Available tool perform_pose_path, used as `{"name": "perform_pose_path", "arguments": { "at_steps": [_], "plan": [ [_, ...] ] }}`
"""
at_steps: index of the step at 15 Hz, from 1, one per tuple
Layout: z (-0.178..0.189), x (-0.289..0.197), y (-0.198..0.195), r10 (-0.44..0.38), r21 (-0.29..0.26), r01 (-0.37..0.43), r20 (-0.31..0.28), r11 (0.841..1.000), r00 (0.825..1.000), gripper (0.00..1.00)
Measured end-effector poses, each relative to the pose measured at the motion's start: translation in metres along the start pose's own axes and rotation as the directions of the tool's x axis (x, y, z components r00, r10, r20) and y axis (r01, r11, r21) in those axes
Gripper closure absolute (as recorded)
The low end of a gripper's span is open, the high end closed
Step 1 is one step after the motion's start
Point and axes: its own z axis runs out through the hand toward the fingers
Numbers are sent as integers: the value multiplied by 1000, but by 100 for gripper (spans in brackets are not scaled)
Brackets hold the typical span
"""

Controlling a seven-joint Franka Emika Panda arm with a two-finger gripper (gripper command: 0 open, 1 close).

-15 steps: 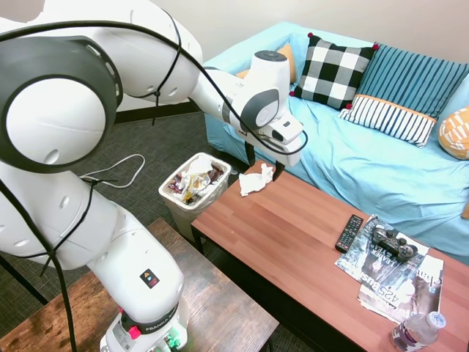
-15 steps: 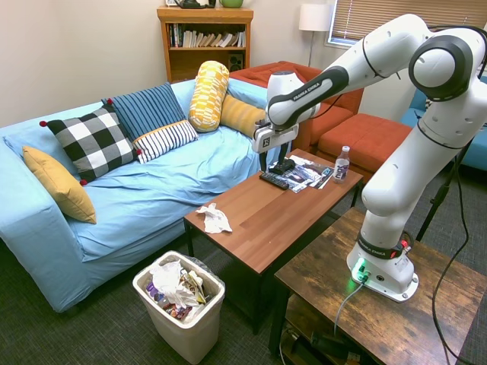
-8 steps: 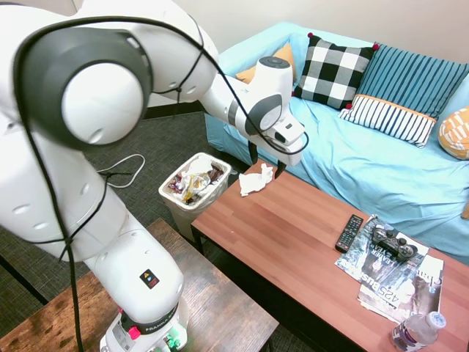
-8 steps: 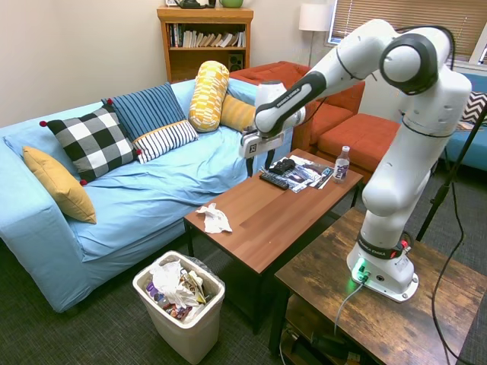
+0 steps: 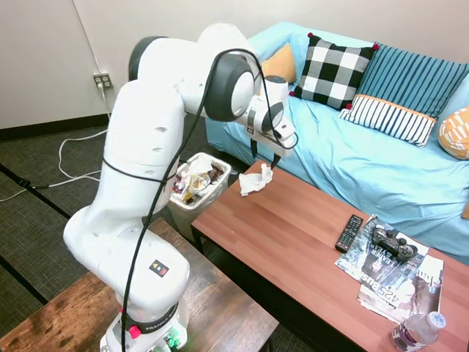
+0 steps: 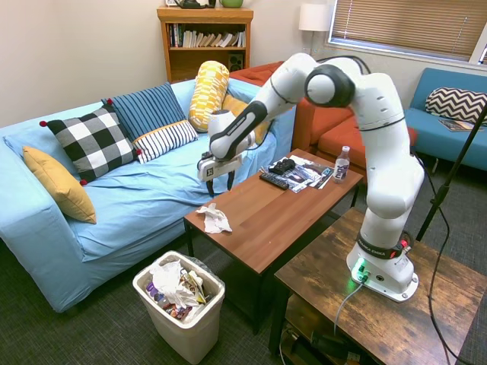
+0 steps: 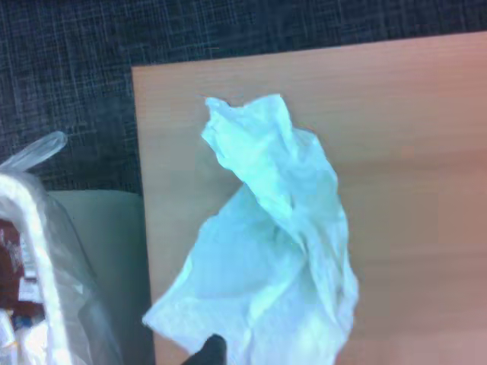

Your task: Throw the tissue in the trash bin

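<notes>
White crumpled tissue (image 5: 256, 180) lies on the wooden coffee table (image 5: 308, 242), near the corner closest to the trash bin (image 5: 195, 184). In the second exterior view the tissue (image 6: 214, 219) sits at about 6 o'clock from the gripper (image 6: 220, 185), which hangs above it without touching, dark fingers spread apart and holding nothing. In the first exterior view the fingers are plainly visible below the wrist. Up close, the tissue (image 7: 274, 243) is soft and wrinkled; the bin's bag liner (image 7: 46, 251) is cut off at the frame edge. Wrappers fill the bin (image 6: 181, 300) on the carpet.
</notes>
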Motion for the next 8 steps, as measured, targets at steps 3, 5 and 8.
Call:
{"name": "perform_pose_path", "arguments": {
  "at_steps": [3,5,8],
  "plan": [
    [50,15,-28,10,-53,-9,3,999,1000,0],
    [71,22,-37,13,-70,-13,7,997,1000,0],
    [91,25,-40,22,-83,-20,20,996,1000,100]
  ]
}}
